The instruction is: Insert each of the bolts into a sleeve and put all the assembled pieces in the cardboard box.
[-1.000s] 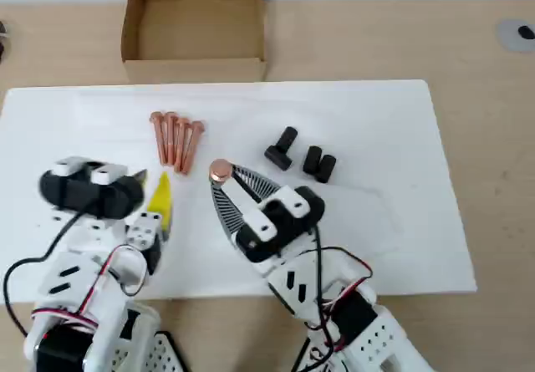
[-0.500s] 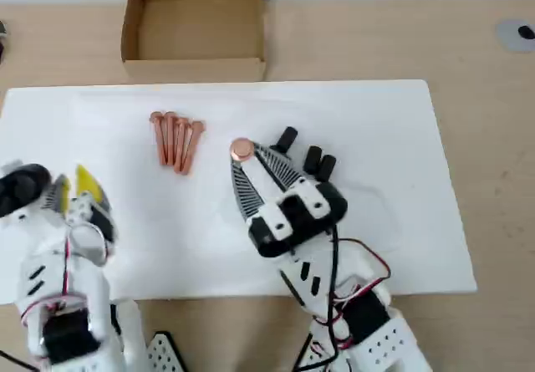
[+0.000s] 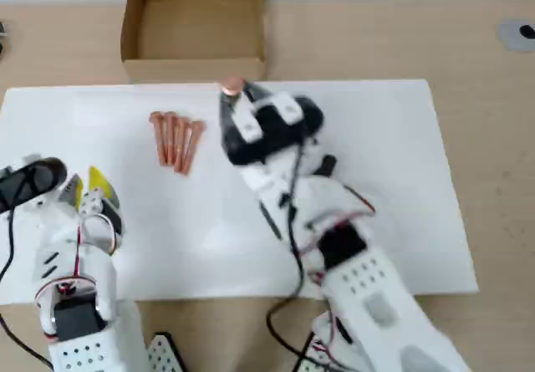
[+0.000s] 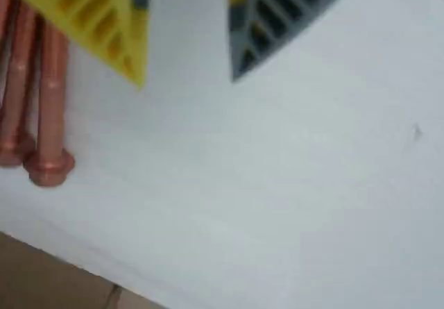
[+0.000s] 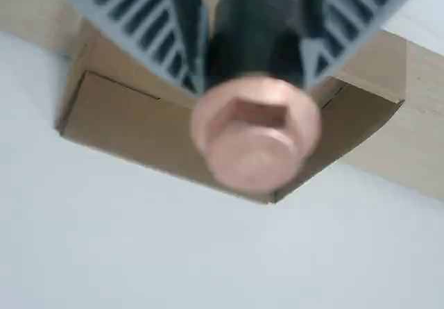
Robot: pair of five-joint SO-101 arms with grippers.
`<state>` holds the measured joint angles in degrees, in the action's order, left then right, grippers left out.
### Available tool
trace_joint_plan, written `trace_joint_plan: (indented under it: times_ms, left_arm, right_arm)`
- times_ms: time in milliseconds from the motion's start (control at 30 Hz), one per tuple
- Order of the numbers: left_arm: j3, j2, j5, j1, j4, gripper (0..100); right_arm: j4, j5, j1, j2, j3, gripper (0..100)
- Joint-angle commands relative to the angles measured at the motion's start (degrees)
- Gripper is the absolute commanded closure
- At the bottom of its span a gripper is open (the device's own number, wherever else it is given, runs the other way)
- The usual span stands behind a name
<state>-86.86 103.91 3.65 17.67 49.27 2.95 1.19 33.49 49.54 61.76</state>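
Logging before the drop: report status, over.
Right gripper shut on sleeved bolt, just short of box. Left gripper open over mat. Loose bolts lie off to one side, not in the way.

Four loose bolts (image 3: pixel 175 142), one sleeved bolt (image 3: pixel 231 86), one loose sleeve (image 3: pixel 326 165) showing; one cardboard box (image 3: pixel 194 69)

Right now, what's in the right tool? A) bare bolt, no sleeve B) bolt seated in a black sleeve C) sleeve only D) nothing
B: in the right wrist view the right tool grips a black sleeve with the copper bolt head poking out of it, in front of the cardboard box.
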Motion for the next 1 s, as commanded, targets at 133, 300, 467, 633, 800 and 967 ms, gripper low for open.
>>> trace_joint_plan:
  times_ms: [133,300,467,633,800,967]
  left_arm:
    - [-1.4,0.5,0.3,-1.3,-1.1,90]
    - [-1.2,0.5,0.1,-1.3,-1.0,90]
    - [-1.1,0.5,0.1,-1.2,-0.8,90]
    - [-1.3,0.5,0.1,-1.1,-0.7,90]
    - [-1.4,0.5,0.1,-1.2,-0.7,90]
    - [-1.4,0.5,0.1,-1.2,-0.7,90]
  right_arm:
    - [9.7,-0.4,-4.0,-22.4,-17.9,98.8]
    - [9.8,-0.4,-6.3,-38.1,-31.9,98.8]
    - [9.7,-0.5,-7.3,-53.1,-46.0,98.8]
    - [9.6,-0.5,-7.5,-67.0,-59.0,98.8]
    - [9.4,-0.3,-8.1,-79.0,-70.3,98.8]
    - [5.7,-0.2,-10.1,-89.7,-82.6,98.8]
